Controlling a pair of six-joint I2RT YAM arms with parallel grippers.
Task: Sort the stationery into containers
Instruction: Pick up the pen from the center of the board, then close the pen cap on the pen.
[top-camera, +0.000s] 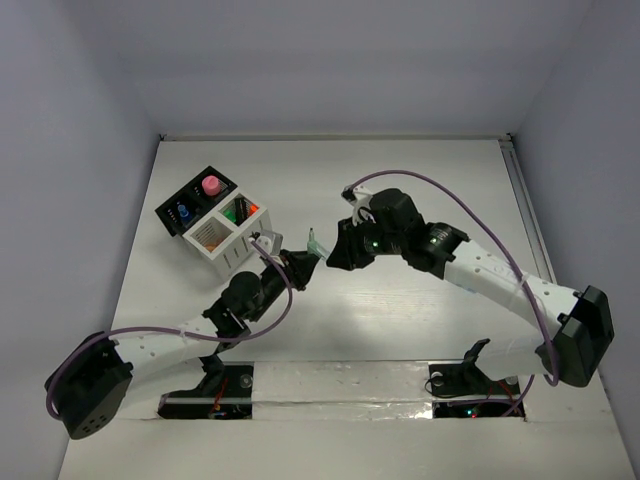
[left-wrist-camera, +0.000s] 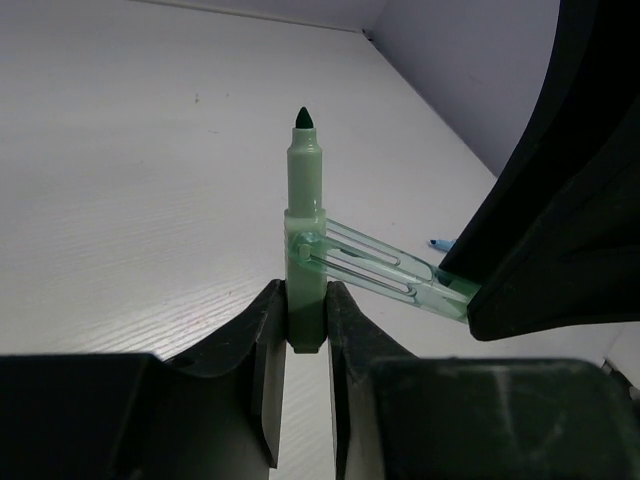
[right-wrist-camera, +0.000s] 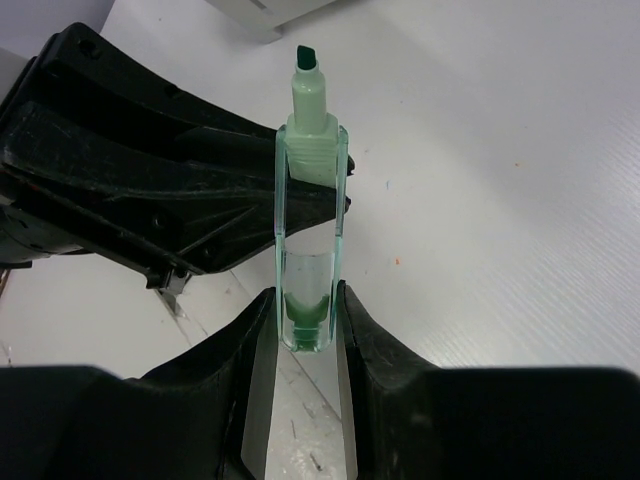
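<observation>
A mint green marker (left-wrist-camera: 305, 190) stands upright between the fingers of my left gripper (left-wrist-camera: 306, 300), which is shut on its lower barrel; its dark green tip is bare. Its translucent green cap (right-wrist-camera: 311, 260) is off the tip and lies against the barrel, with my right gripper (right-wrist-camera: 305, 310) shut on the cap's closed end. Both grippers meet above the table's middle, around the marker (top-camera: 317, 243). The containers stand at the back left: a black one (top-camera: 190, 205) holding a pink piece (top-camera: 211, 186) and a blue piece (top-camera: 184, 214), joined to a white slatted one (top-camera: 225, 248).
A blue pen tip (left-wrist-camera: 440, 243) shows on the table behind the right gripper's finger. The white container's rear compartment holds orange and green pieces (top-camera: 238, 210). White walls enclose the table on three sides. Cables loop over both arms.
</observation>
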